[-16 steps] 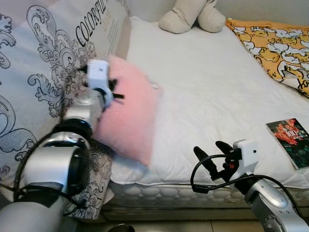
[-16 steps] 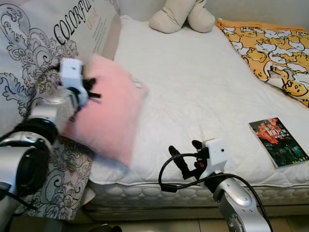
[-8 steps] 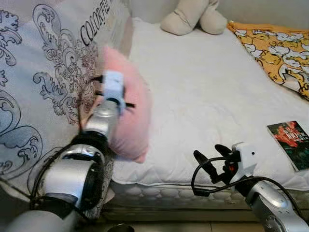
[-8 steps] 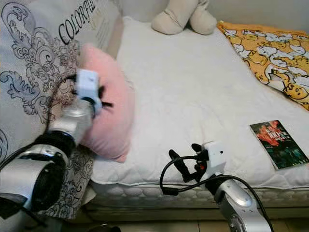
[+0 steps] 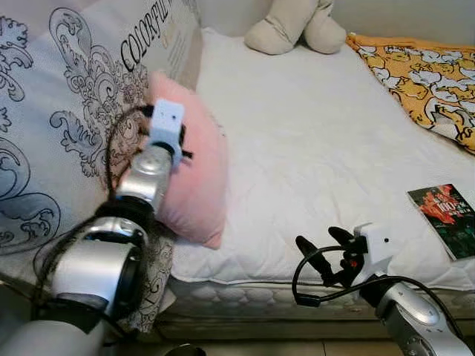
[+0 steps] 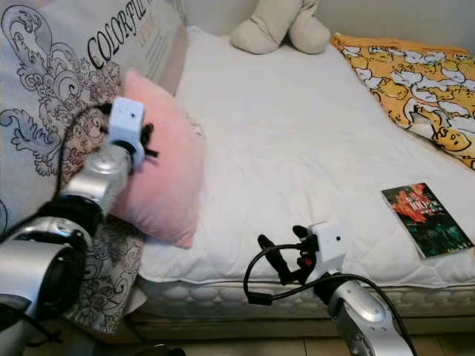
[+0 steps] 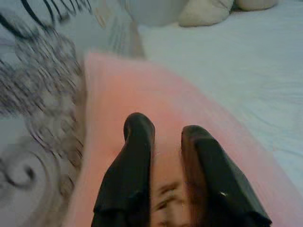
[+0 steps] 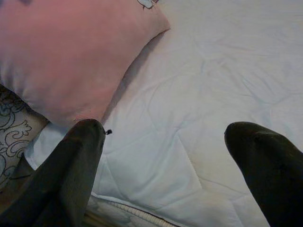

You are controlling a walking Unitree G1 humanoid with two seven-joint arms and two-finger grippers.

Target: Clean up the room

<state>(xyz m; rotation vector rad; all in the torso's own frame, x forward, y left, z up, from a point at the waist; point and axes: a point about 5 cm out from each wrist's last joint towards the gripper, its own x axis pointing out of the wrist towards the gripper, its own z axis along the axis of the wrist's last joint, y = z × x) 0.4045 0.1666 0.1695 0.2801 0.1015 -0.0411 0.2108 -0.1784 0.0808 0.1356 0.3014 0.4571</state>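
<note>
So over the last second the pink pillow (image 5: 191, 178) has gone from lying tilted out over the mattress to standing on edge at the bed's (image 5: 312, 141) left side, leaning on the patterned duvet (image 5: 67, 126). The left hand (image 7: 163, 142) is pinched narrow on it, so placing looks nearly done. The right hand (image 6: 280, 256) hangs wide apart at the front edge. Count: one pillow, one book (image 5: 447, 215) near the right edge, one plush toy (image 5: 293, 26) at the far edge, one yellow blanket (image 5: 415, 70).

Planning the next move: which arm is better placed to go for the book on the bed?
Right, probably. The right gripper hangs open at the mattress's front edge, on the same side as the book. The left gripper is pressed on the pink pillow, far across.
</note>
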